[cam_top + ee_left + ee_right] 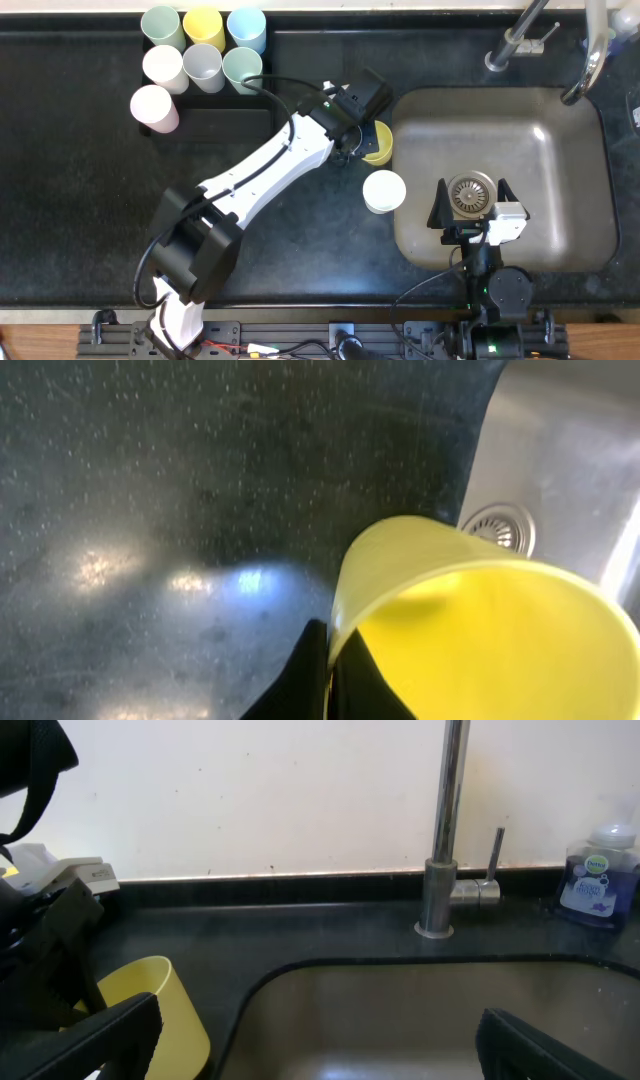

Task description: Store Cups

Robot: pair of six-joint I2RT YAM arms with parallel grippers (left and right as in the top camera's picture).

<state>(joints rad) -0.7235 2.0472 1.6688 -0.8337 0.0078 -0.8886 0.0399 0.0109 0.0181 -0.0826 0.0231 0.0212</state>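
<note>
Tilted yellow cup (380,147) near white cup (384,190)

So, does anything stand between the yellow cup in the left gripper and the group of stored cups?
Nothing visible: the dark surface between the yellow cup and the stored cups is bare; the pink cup sits aside.

The left arm (262,168) has white links, black joints and black cables. The right arm (487,262) is black with a white wrist block (508,213).
</note>
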